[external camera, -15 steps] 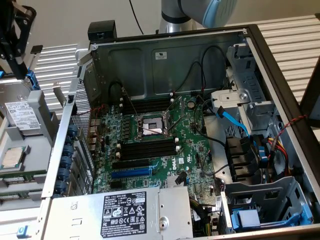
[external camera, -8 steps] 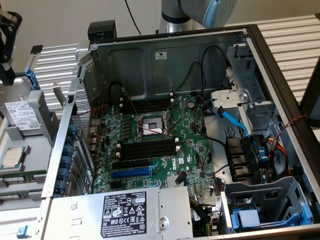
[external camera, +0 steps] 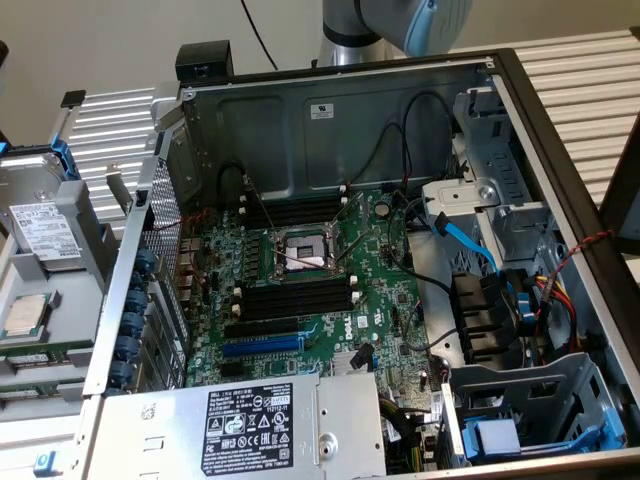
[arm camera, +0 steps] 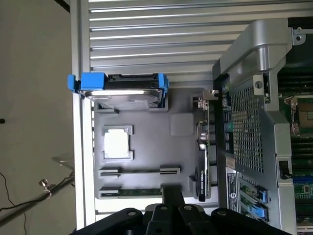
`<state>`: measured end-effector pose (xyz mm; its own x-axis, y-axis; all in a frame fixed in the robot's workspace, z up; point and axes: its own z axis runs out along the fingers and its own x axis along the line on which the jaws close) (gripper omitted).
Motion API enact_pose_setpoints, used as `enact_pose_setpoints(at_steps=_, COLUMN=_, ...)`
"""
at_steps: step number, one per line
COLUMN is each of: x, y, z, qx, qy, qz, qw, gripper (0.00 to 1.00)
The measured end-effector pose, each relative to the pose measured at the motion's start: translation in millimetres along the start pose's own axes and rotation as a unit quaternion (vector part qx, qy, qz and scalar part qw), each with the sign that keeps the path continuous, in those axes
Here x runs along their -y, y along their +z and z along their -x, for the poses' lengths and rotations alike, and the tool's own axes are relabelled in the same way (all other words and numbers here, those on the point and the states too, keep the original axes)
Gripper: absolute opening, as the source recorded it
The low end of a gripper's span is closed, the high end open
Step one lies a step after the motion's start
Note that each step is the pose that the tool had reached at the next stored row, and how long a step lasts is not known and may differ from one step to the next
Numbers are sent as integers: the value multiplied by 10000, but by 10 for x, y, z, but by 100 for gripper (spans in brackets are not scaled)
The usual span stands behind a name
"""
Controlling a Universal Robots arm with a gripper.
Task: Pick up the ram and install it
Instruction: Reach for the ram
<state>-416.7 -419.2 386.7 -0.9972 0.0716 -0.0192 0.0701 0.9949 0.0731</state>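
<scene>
The ram (arm camera: 138,191) is a thin green stick standing on edge in a holder of the grey tray (arm camera: 181,161), beside the open computer case. In the exterior view a green stick (external camera: 45,352) lies on that tray below a processor chip. My gripper (arm camera: 170,188) hangs above the tray, its black fingers pressed together, shut and holding nothing. Its tip is over the end of the ram nearest the case. The motherboard's long black memory slots (external camera: 300,297) with white end clips stand empty, beside the processor socket (external camera: 303,252).
The tray also carries a hard drive in a blue bracket (arm camera: 117,90) and a processor chip (arm camera: 117,144). The case's perforated metal wall (arm camera: 247,127) rises between tray and motherboard. A power supply (external camera: 250,425), loose cables (external camera: 470,245) and a blue expansion slot (external camera: 262,347) crowd the case.
</scene>
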Motion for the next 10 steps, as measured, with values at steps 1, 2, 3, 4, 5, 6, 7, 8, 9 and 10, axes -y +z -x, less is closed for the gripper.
enact_pose_setpoints(at_steps=1, x=10, y=2, z=-35, qx=1, qy=0, qz=0, qw=10000, gripper=11)
enact_pose_setpoints(at_steps=2, x=23, y=1, z=-63, qx=0, qy=0, qz=0, qw=10000, gripper=11)
enact_pose_setpoints(at_steps=3, x=43, y=0, z=-84, qx=0, qy=-1, qz=0, qw=10000, gripper=11)
enact_pose_setpoints(at_steps=4, x=69, y=-1, z=-96, qx=0, qy=0, qz=1, qw=10000, gripper=11)
enact_pose_setpoints(at_steps=5, x=97, y=-2, z=-108, qx=0, qy=0, qz=1, qw=10000, gripper=11)
enact_pose_setpoints(at_steps=6, x=121, y=-4, z=-120, qx=0, qy=0, qz=1, qw=10000, gripper=11)
enact_pose_setpoints(at_steps=7, x=139, y=-3, z=-132, qx=0, qy=0, qz=2, qw=10000, gripper=11)
enact_pose_setpoints(at_steps=8, x=147, y=-1, z=-138, qx=0, qy=0, qz=2, qw=10000, gripper=11)
enact_pose_setpoints(at_steps=9, x=147, y=1, z=-139, qx=0, qy=1, qz=3, qw=10000, gripper=11)
enact_pose_setpoints(at_steps=10, x=147, y=1, z=-139, qx=0, qy=1, qz=3, qw=10000, gripper=11)
